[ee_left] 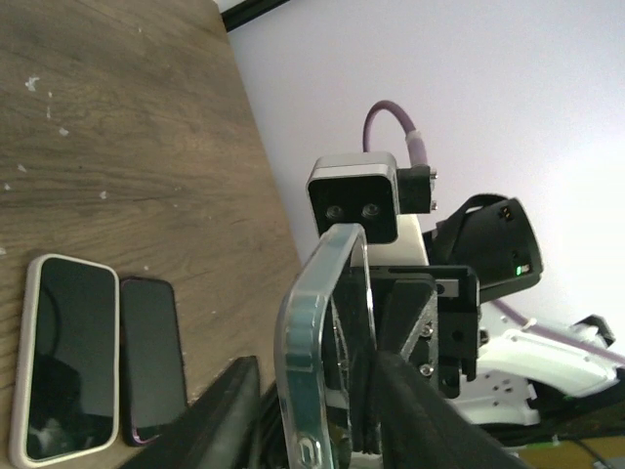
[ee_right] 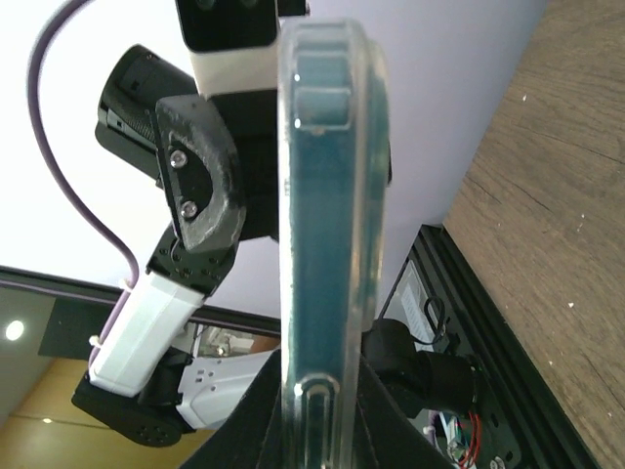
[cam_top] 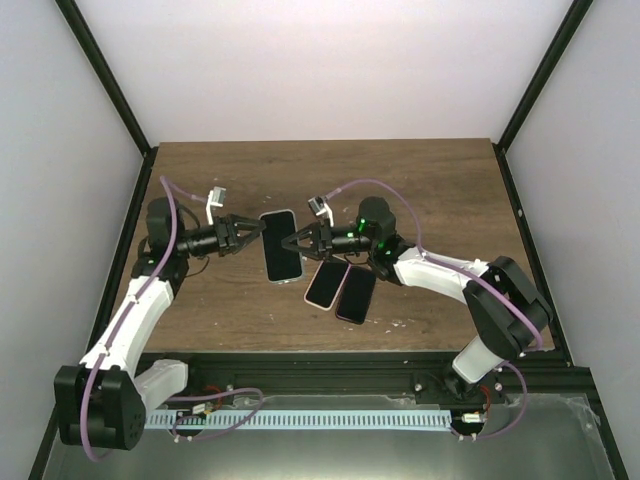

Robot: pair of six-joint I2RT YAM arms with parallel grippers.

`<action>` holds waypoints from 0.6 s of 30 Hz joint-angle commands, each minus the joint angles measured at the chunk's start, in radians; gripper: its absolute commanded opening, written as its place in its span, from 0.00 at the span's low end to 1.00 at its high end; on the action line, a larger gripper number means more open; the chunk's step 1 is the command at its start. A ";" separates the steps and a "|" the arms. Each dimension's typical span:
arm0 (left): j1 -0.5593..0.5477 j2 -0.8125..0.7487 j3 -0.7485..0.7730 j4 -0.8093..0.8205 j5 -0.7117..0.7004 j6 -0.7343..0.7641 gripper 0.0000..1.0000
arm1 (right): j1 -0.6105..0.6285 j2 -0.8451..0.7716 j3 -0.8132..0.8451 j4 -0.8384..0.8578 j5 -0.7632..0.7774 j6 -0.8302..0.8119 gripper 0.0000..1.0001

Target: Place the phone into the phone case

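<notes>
A clear phone case (cam_top: 281,246) hangs above the table between both grippers. Its face looks dark from above, and I cannot tell whether a phone sits inside. My right gripper (cam_top: 297,242) is shut on its right edge, and the right wrist view shows the case (ee_right: 327,215) edge-on, pinched between the fingers of that gripper (ee_right: 322,391). My left gripper (cam_top: 258,232) stands open around the left edge. In the left wrist view one finger (ee_left: 420,410) lies against the case (ee_left: 317,332) and the other finger (ee_left: 220,415) is apart from it. Two phones, a light-rimmed phone (cam_top: 327,283) and a dark phone (cam_top: 356,295), lie flat below.
The two phones, the light-rimmed phone (ee_left: 66,357) and the dark phone (ee_left: 151,357), rest side by side on the wooden table (cam_top: 420,190), just right of and nearer than the held case. Black frame posts (cam_top: 530,90) and white walls enclose the table.
</notes>
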 commanded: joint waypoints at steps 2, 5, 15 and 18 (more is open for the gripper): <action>0.000 -0.046 -0.015 0.008 0.031 -0.039 0.54 | 0.002 -0.016 0.045 0.100 0.073 0.070 0.09; 0.001 -0.082 -0.070 0.084 0.051 -0.107 0.57 | -0.006 -0.011 0.043 0.136 0.103 0.103 0.09; -0.005 -0.166 -0.180 0.134 0.069 -0.177 0.54 | -0.024 0.016 0.067 0.198 0.174 0.169 0.09; -0.010 -0.175 -0.206 0.197 0.075 -0.232 0.53 | -0.024 0.025 0.073 0.189 0.181 0.168 0.09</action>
